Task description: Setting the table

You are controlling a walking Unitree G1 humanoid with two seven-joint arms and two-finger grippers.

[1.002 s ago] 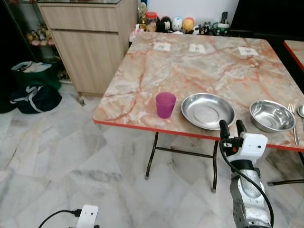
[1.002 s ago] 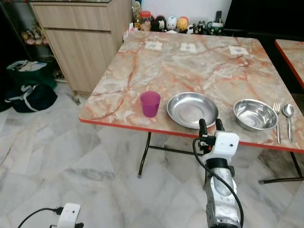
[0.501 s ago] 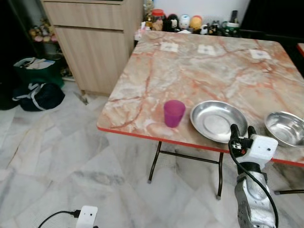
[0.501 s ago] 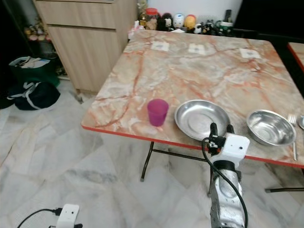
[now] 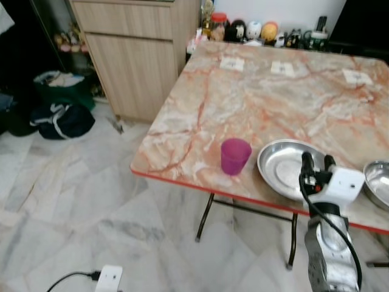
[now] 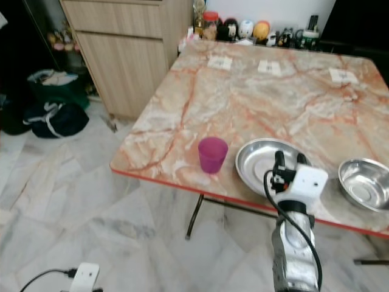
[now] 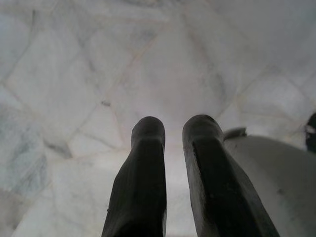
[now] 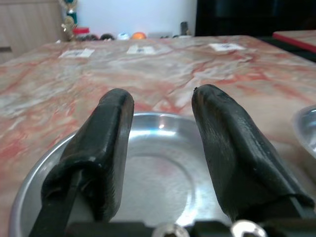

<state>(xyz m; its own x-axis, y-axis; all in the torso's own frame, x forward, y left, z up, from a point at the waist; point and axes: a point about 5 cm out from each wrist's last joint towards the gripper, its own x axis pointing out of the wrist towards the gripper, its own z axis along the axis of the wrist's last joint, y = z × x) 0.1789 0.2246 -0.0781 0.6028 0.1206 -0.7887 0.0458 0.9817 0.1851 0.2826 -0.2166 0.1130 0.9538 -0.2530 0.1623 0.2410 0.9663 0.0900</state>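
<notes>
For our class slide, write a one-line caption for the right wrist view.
Open right gripper poised over the steel plate on the marble table.

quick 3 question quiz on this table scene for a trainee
1. True or false: the pink cup stands to the robot's left of the metal plate.
2. What is the right pincer nearest to? A) plate B) cup C) cabinet
3. Fill in: the left pincer points down at the ____.

Key: 1 true. 2 A, open at the plate's near rim, holding nothing. 3 floor. The metal bowl sits farther right on the table.
</notes>
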